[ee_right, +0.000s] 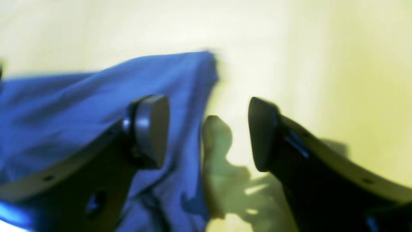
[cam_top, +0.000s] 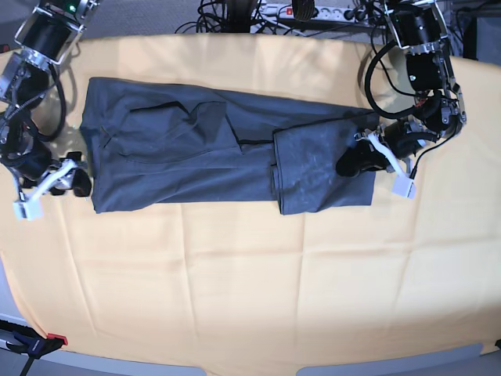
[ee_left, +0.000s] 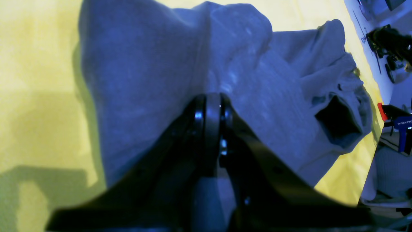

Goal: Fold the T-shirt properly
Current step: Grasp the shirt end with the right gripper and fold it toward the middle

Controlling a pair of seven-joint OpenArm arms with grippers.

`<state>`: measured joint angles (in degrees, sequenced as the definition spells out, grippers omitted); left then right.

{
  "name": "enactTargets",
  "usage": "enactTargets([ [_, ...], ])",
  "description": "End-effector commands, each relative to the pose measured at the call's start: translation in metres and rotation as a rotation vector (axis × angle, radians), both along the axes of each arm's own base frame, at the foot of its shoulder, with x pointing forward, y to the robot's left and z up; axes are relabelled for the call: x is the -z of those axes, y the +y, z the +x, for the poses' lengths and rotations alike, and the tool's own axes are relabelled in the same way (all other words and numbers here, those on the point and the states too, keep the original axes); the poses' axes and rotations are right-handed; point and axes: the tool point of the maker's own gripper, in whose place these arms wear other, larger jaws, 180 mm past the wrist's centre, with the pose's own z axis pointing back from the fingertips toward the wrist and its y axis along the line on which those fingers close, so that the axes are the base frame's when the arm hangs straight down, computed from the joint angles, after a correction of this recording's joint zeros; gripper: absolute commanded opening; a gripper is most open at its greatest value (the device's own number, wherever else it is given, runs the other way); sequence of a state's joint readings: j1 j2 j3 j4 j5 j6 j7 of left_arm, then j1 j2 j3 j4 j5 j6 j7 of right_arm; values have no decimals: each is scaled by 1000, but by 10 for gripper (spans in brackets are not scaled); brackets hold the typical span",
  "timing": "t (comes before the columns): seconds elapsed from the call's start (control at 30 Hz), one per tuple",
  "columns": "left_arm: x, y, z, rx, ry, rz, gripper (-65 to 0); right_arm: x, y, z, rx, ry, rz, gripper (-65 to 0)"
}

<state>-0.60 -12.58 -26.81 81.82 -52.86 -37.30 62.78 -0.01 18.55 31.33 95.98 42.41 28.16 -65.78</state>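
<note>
A: Right jaws [ee_right: 207,132] stood apart beside the T-shirt's [cam_top: 219,149] left edge, holding nothing.

B: Garment location?

A: Flat along the yellow-cloth desk [cam_top: 250,290], partly folded. Left jaws [ee_left: 212,106] were shut and empty above its right end.

B: Hazard?

A: Likely: a one-sided pull could drag the unheld side and undo the fold.

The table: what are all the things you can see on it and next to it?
Slate blue-grey cotton T-shirt: one, partly folded, lying across the far half of the table.
Yellow-orange table cloth: one, covering the table.
Power strip and cables: a tangle, dark, beyond the far edge.
Red-and-black clamp: one, near corner.
Left gripper: one, black, shut and empty above the T-shirt's right end.
Right gripper: one, black, open beside the T-shirt's other end.
</note>
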Motion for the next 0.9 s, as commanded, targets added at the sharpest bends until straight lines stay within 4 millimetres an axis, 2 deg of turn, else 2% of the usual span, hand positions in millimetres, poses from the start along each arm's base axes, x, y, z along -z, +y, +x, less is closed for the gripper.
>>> enactTargets([
  [0.0,-9,5,5,-5,-29,14,-650,-5,-7,-1,15,-17,-4,-225],
  [0.13,-13,4,6,-6,-39,-8,-650,28,-9,-23,68,83,67,-226],
  [0.23,-14,3,6,-3,-40,-18,-650,47,2,-32,72,118,203,-226],
  [0.43,-11,2,2,0,-27,-16,-650,67,41,-46,-33,162,404,-226],
  [0.7,-14,1,3,-1,-37,-37,-650,84,102,-59,-284,234,383,-234],
  [0.77,-14,1,3,-1,-36,-36,-650,85,110,-59,-309,243,382,-274],
  [0.8,-14,1,3,-1,-37,-37,-650,85,110,-58,-310,242,382,-319],
  [0.87,-15,1,4,-1,-39,-39,-650,83,106,-56,-304,235,374,-453],
])
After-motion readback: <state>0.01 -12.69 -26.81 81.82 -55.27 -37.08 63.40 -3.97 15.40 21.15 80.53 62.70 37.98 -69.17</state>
